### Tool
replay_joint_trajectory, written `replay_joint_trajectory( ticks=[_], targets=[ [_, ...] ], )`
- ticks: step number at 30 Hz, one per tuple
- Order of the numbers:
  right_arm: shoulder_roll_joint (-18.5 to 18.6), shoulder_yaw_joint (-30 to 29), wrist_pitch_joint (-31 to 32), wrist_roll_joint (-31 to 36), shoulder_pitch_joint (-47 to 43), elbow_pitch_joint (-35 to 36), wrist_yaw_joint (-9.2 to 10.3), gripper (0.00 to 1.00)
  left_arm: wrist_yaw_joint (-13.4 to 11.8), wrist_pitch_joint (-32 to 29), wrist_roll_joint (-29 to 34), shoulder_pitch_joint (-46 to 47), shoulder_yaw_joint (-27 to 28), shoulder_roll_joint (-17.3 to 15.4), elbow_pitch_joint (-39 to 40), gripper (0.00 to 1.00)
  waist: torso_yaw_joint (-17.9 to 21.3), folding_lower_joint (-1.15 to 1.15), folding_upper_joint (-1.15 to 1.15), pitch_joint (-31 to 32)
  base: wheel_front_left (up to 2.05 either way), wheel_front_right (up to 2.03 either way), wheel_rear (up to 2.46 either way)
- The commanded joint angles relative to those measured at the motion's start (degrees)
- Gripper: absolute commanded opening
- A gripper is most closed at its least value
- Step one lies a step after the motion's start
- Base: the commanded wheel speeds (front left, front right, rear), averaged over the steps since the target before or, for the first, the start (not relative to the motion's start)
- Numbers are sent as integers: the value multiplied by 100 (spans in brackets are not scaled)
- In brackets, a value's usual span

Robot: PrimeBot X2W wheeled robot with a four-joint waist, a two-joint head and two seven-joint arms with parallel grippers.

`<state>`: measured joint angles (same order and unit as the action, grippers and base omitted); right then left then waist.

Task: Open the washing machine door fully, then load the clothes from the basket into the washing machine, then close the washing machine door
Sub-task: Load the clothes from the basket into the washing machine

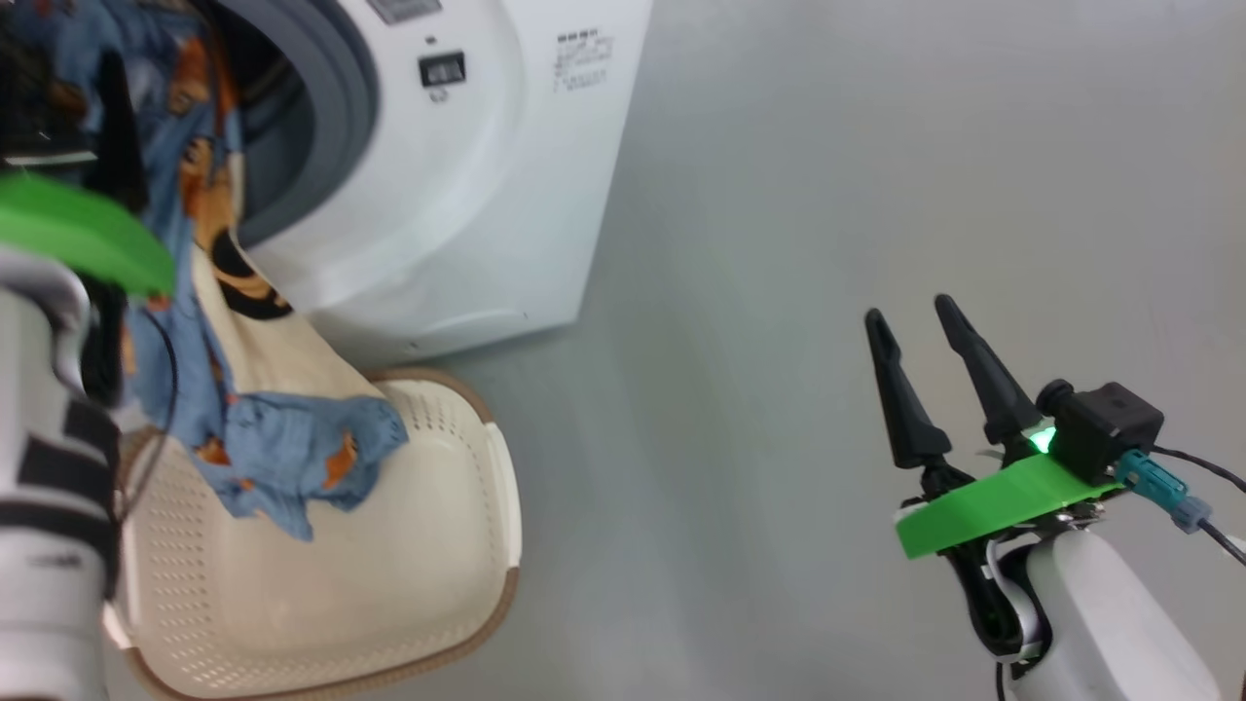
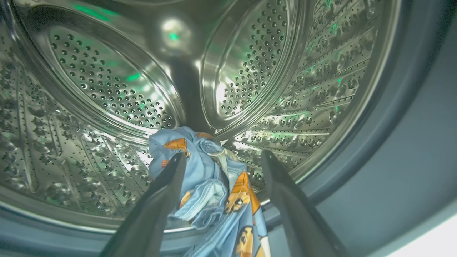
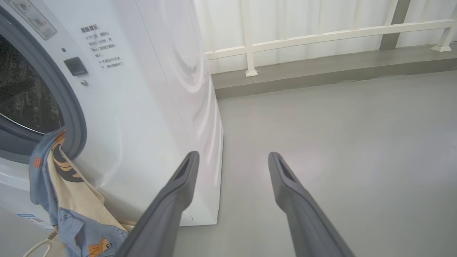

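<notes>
- In the head view the left forearm [image 1: 49, 545] stands before the mouth of the washing machine [image 1: 487, 195] and is cut off by the picture's edge. Beyond its green plate [image 1: 78, 234] a dark finger shows in front of the hanging fabric.
- The clothes [image 1: 292, 458], light blue with orange-brown figures and a cream lining, trail out of the machine's opening over the grey rubber ring [image 1: 341, 127] and down its front. Their lower end lies in the basket [image 1: 389, 584].
- The basket stands on the floor at the machine's foot, and its left side is hidden behind the forearm.
- Inside the machine, the left wrist view shows the left gripper [image 2: 224, 157] with its fingers spread wide. A bunch of the clothes [image 2: 200, 150] lies between them on the lower wall of the steel drum [image 2: 107, 82]. One finger overlaps the cloth, but whether it touches cannot be told — nothing is clamped.
- The machine's top is cut off, and the print on its front is too small to read.
- Well to the right of the machine, over bare grey floor [image 1: 827, 195], the right gripper [image 1: 908, 310] has its jaws wide apart — holding nothing, touching nothing.
</notes>
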<state>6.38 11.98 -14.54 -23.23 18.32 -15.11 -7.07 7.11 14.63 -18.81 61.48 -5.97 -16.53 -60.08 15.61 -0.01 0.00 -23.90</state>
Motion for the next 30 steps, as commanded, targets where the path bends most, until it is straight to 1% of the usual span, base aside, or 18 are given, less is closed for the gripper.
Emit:
replay_joint_trajectory(
  ticks=[1, 6, 14, 17, 18, 19, 24, 30],
  targets=[
    [101, 40, -46, -74, -139, 79, -42, 100, 12, 36, -55, -232, 108, -217, 238, 100, -188, 1, 0, 420, 0, 0, 0],
    [214, -34, -46, -135, -292, 14, -42, 100, 29, 36, -142, -1010, 134, -137, 754, 100, -361, 1, 0, 809, 0, 0, 0],
    [399, -112, -46, -208, -529, -61, -42, 100, 36, 36, -235, -2249, 1, 119, 1824, 100, -715, 1, 0, 1308, 0, 0, 0],
    [462, -107, -46, -232, -589, -81, -42, 100, 36, 37, -271, -2661, 48, 168, 2162, 100, -823, 1, 0, 1458, 0, 0, 0],
    [462, -107, -46, -232, -589, -81, -42, 100, 36, 37, -271, -2661, 48, 168, 2162, 100, -823, 1, 0, 1458, 0, 0, 0],
    [503, -110, -46, -247, -623, -94, -42, 100, 36, 37, -280, -2926, 120, 199, 2376, 100, -876, 1, 0, 1552, 0, 0, 0],
    [624, -73, -46, -224, -731, -141, -42, 100, 35, 37, -300, -3595, 384, 269, 2920, 100, -956, 1, 0, 1780, 0, 0, 0],
    [755, -23, -46, -236, -799, -176, -42, 100, -13, 37, -270, -4242, 618, 324, 3317, 100, -946, 1, 0, 2004, 0, 0, 0]
  ],
)
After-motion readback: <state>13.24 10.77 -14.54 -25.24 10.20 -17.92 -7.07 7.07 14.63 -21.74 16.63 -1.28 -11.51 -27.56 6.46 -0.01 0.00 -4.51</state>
